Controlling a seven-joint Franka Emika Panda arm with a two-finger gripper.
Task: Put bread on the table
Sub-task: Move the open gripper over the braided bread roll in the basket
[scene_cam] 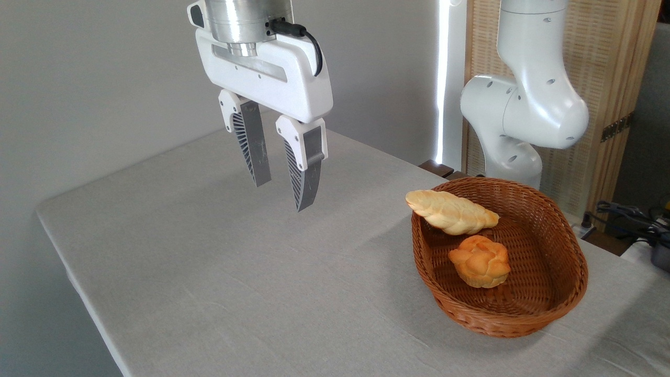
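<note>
I see the gripper (282, 193) hanging in the air over the far left part of the counter (209, 272), its jaws parted with a clear gap between them and nothing held. The two fingers (251, 146) are long, dark grey wedges with ribbed, fin-like sides, set into glossy white plastic mounts under a white body; a brushed metal cylinder sits above it and a black cable curls off its right side. I can read no lettering on it.

The counter is a broad rectangle with rounded corners, draped in a light grey cloth with a fine woven grain and a few soft creases near the right edge.

On the right stands an oval basket (570, 272) of brown wicker, tightly woven, with sloping walls. The bread (451, 211) lies in its far left part, resting up on the rim so that one tapered end pokes out past the edge on the left. It is an elongated braided loaf, pale golden-yellow, with plump twisted strands and a matte crust. Just nearer, down on the basket floor, sits a rounder knotted bun (480, 261) in a deeper orange, apart from the loaf by a small gap.

Behind the basket rises the white, smooth-shelled arm (528, 104), in front of a slatted wooden screen (623, 68).
</note>
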